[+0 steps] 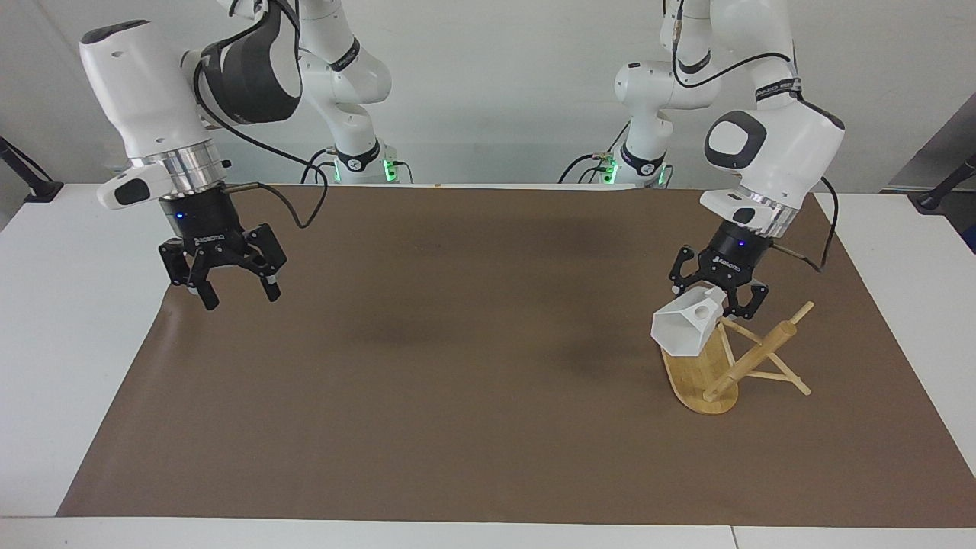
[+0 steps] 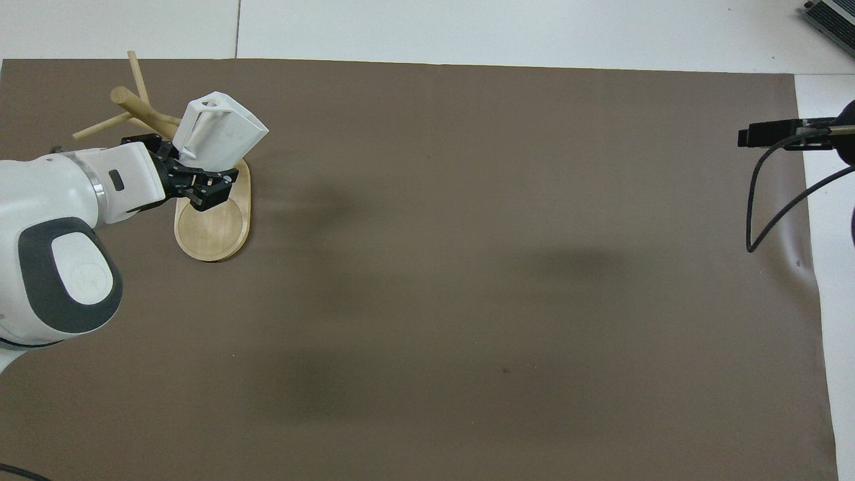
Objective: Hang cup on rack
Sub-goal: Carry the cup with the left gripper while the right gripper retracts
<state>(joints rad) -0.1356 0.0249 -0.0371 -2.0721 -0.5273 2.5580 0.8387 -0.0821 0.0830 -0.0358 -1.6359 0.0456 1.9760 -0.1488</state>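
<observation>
The white faceted cup hangs in the air on its side, its mouth turned toward the table's middle. My left gripper is shut on the cup at its handle end and holds it over the oval base of the bamboo rack. The rack's thick post and thin pegs stand just beside the cup, toward the left arm's end of the table. My right gripper hangs open and empty over the mat's edge at the right arm's end.
A brown mat covers most of the white table. A black cable loops from the right wrist at the edge of the overhead view.
</observation>
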